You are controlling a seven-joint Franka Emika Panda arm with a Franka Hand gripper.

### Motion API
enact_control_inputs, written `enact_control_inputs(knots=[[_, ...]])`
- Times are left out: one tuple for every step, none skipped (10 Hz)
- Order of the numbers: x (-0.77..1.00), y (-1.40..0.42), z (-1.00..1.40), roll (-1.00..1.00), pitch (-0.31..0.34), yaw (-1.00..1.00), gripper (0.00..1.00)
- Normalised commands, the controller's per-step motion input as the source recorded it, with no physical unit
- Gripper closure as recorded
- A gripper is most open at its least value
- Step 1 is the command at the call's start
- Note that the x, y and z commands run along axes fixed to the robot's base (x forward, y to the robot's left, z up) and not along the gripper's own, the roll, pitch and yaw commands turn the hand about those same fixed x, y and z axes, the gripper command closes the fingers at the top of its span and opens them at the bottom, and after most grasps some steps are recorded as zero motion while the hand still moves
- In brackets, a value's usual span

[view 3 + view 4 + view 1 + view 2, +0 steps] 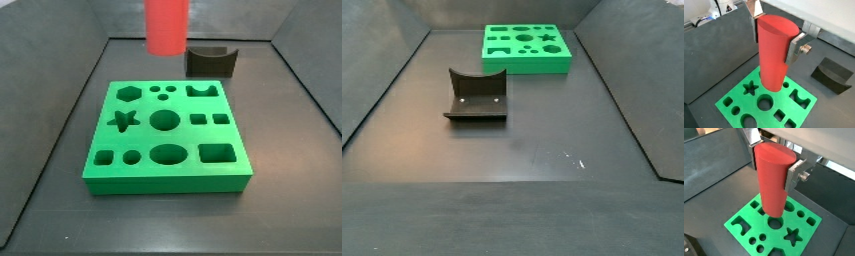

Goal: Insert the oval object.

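Tall smooth red oval object [773,55] with flat top, pinched upright in the tool [774,35], hanging above green block [767,105], on dark table [529,150]

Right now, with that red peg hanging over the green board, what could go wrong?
The gripper holds the oval object above the green block, which has many cutouts. It could descend over the wrong one, such as the round hole rather than the oval hole. If the peg's oval is turned relative to the hole, it may jam on the rim. The silver fingers grip only near its top, so a jam could tilt it.
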Motion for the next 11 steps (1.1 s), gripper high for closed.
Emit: enact_control_inputs(knots=[[0.00, -0.58, -0.40, 0.00, -0.027, -0.15, 1.00], [0.00, -0.96, -0.61, 0.08, -0.007, -0.35, 1.00], [0.00, -0.94, -0.85, 0.15, -0.087, -0.37, 1.00], [0.00, -0.93, -0.96, 0.20, -0.093, -0.32, 1.00], [-0.14, -0.88, -0.84, 0.25, -0.093, -0.24, 1.00], [-0.18, -0.77, -0.63, 0.36, -0.020, -0.15, 1.00], [0.00, -0.70, -0.46, 0.47, 0.009, 0.00, 1.00], [0.26, -0.55, -0.61, 0.34, 0.089, 0.00, 1.00], [0.36, -0.29, -0.59, 0.11, 0.033, 0.00, 1.00], [0.17, -0.14, -0.25, -0.06, 0.000, -0.14, 1.00], [0.00, 0.00, -0.16, -0.01, 0.000, 0.00, 1.00]])
